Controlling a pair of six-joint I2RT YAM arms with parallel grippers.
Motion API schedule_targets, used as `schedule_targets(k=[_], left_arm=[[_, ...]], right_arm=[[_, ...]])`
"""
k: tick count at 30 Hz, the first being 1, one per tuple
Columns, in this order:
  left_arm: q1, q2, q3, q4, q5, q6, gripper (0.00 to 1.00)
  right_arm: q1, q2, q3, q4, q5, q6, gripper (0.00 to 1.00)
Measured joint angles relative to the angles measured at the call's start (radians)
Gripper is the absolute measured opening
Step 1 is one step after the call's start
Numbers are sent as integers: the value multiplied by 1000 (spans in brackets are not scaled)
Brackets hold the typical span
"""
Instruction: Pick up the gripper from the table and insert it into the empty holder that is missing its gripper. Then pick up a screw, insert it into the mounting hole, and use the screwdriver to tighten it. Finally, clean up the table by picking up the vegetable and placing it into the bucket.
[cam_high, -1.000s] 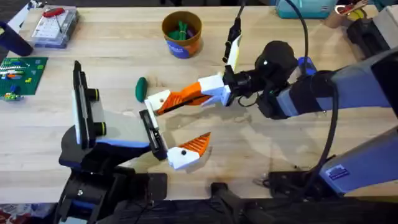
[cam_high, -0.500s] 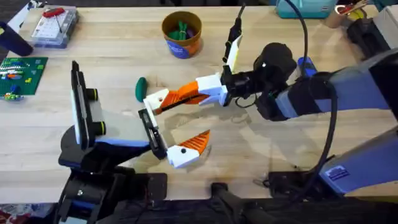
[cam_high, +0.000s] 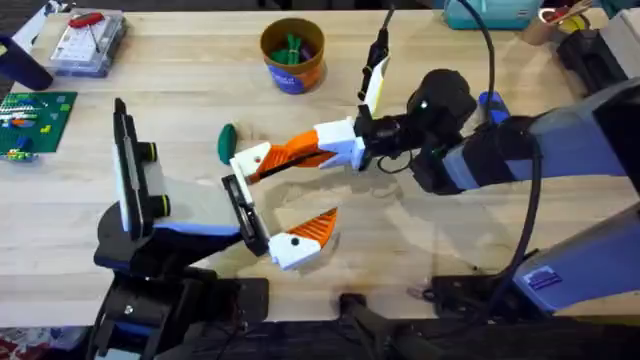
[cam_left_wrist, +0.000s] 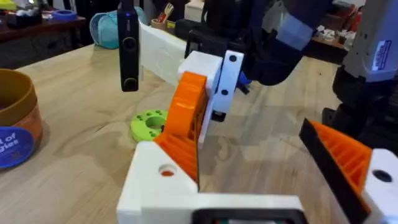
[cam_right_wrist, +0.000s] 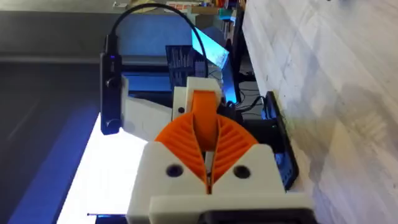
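my right claw (cam_high: 262, 163) is clamped on the gripper (cam_high: 250, 160), pressing it against the holder (cam_high: 240, 205). insertion looks unfinished; screw and tightening remain. the vegetable (cam_high: 226, 143) lies on the table (cam_high: 450, 250), not in the bucket (cam_high: 292, 55)

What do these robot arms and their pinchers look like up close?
The right arm wears a grey-blue sleeve with black joints and a looping black cable. The right gripper has white fingers with ribbed orange pads. The left arm is black and grey, and the left gripper has matching white-and-orange pieces.
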Motion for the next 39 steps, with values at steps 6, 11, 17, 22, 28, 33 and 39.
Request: schedule_targets(k=[6,11,17,22,28,33,39], left_arm=[[-2,0,0,-1,16,0,991],[-2,0,0,-1,20,0,991],[-2,0,0,-2,23,0,991],[-2,0,0,-2,23,0,991],[-2,0,0,-2,23,0,991],[-2,0,0,-2,23,1,991],[-2,0,0,-2,23,1,991]], right_arm=[[7,0,0,-4,19,0,619],[7,0,0,-6,26,-3,992],[7,0,0,-6,26,-3,993],[-6,0,0,-6,26,-4,993],[-100,-77,10,-105,27,-68,995],[-208,-222,90,-551,33,-263,995],[-344,-359,251,-1198,30,-631,995]])
